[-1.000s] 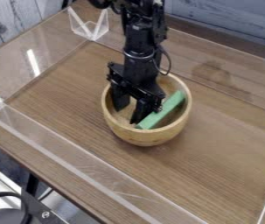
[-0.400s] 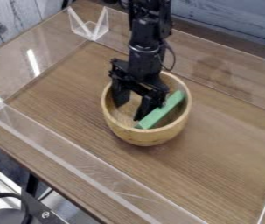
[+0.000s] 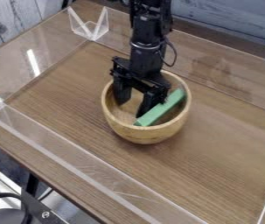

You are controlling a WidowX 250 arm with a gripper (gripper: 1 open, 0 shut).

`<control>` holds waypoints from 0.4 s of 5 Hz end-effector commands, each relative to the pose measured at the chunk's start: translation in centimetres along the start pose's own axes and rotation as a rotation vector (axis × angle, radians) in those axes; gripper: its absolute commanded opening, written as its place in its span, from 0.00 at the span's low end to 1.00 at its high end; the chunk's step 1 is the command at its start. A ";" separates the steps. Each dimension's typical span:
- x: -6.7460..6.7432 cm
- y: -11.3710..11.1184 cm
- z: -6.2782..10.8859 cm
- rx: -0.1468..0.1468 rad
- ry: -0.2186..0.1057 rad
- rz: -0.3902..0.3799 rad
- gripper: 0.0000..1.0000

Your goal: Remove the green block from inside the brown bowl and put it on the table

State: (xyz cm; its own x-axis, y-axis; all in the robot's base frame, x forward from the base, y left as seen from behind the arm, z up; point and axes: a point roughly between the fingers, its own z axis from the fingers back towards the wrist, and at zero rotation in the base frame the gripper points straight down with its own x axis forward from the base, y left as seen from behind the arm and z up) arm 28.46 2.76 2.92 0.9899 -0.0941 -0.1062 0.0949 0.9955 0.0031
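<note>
Gripper (image 3: 137, 96) slightly farther back over green block (image 3: 162, 108), jaws spread

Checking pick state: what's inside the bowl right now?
The green block lies in the bowl, leaning toward its right wall. The open gripper reaches down inside too, hiding part of the bowl's floor.

Green block (image 3: 163, 108): small bright-green matte bar, lying inside the brown bowl (image 3: 125, 127), tilted, upper end propped against the right inner wall near the rim, lower end down toward the bowl's floor. Bowl: round, light tan wood, thick rim, pale interior, upright on the wood-grain counter (image 3: 65, 87), roughly mid-surface, well apart from the clear acrylic walls.
</note>
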 end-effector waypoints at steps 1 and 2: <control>1.2 -0.1 0.6 0.010 -0.031 0.000 1.00; 1.8 -0.2 0.6 0.021 -0.032 0.003 1.00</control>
State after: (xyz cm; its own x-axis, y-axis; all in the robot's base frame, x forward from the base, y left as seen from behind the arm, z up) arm 29.56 2.60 2.90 0.9915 -0.0787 -0.1032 0.0812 0.9965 0.0201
